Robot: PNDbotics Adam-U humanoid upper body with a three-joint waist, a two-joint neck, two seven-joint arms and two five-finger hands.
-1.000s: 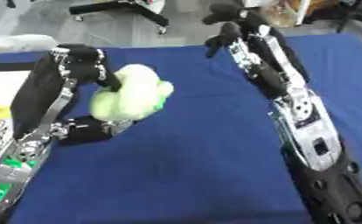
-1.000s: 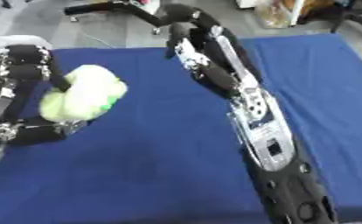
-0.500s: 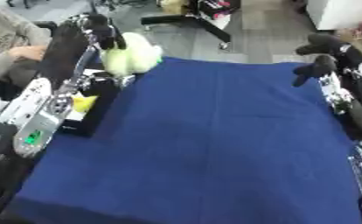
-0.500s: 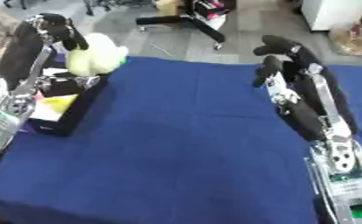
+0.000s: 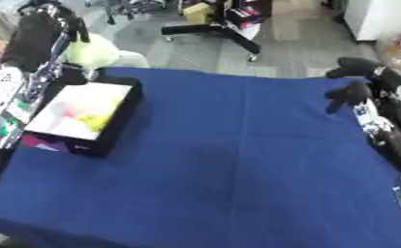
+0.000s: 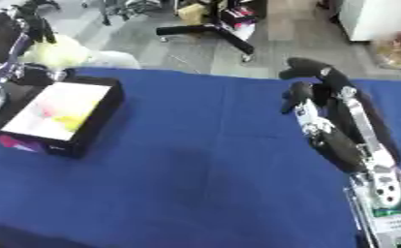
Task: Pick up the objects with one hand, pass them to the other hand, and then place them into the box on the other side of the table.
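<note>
My left hand is raised at the upper left, its fingers curled round a pale yellow-green soft object. It holds the object just beyond the far end of a black box with a white inside, which sits at the table's left edge. Small yellow and pink things lie in the box. My right hand hangs over the right side of the blue table, fingers curled, holding nothing.
Beyond the table's far edge lies grey floor with a black chair base. A white cabinet stands at the upper right. A colourful patch shows on the box's near wall.
The camera has swung left, bringing the box into fuller view. My left hand has carried the yellow-green object further up and back past the box's far end. The right hand stayed at the right.
</note>
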